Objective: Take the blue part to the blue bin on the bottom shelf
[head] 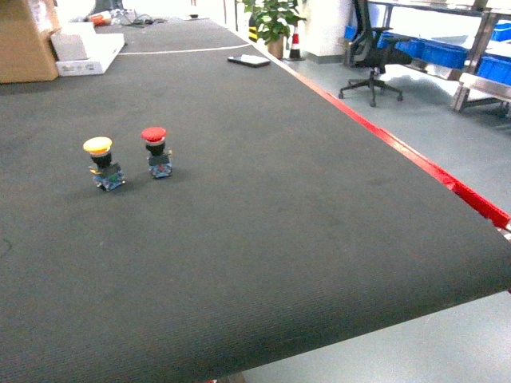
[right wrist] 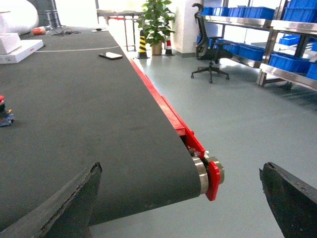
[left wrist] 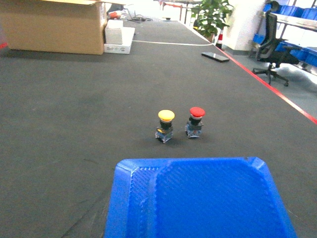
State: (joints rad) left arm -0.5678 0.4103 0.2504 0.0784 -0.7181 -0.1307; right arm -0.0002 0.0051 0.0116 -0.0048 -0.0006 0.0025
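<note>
Blue plastic found in every view. Right jaws spread wide, empty, at the bench (head: 263, 239) end. Left jaws not shown; only one blue plastic panel (left wrist: 198, 198) at lower frame. Counted on bench: two push-buttons, one yellow (head: 99, 162), one red (head: 156, 152), left of centre, nearer left arm. Blue bins (head: 443, 54) on rack, upper right; count unclear.

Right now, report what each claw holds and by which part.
Right claw is open, holding nothing. Left claw is out of sight; a blue tray fills the bottom of its view, and it is held.
</note>
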